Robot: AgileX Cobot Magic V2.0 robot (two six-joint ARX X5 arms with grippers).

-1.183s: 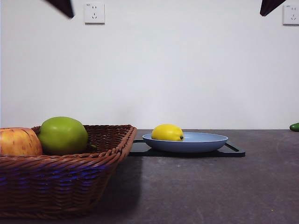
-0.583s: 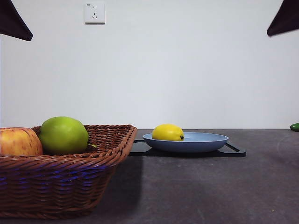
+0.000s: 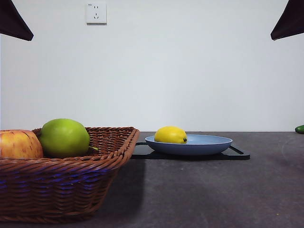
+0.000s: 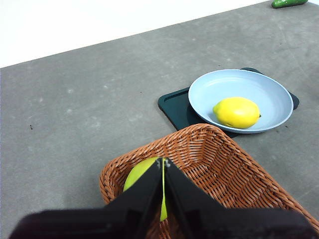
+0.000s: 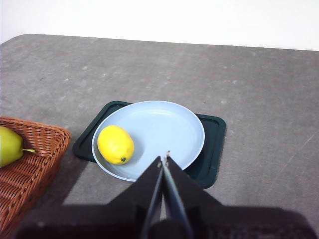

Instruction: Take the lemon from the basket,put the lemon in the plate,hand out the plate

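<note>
- Front view: the small bright yellow oval lemon lies in the wide shallow light-blue plate, towards the plate side nearest the brown woven wicker basket. The plate sits on a flat black rectangular tray. The basket holds a round green apple and a red-yellow streaked apple. Both arms show only as dark tips at the top corners, well above all objects. A white wall socket carries no readable writing; no brands or labels are visible.
- Left wrist view: the left gripper hangs above the basket, directly over the green apple, with its jaws pressed together and nothing between them. The plate and lemon lie beyond the jaw tips, past the far basket rim. A dark green object lies at the far table edge; its identity cannot be told.
- Right wrist view: the right gripper hangs above the near rim of the plate, jaws closed and empty. The lemon rests in the plate, to one side of the jaw tips, towards the basket.
- Step judgement: the lemon transfer appears complete; plate hand-out remains. The next move likely requires the right gripper to open, descend to the plate rim and clamp it without tipping the lemon out.
</note>
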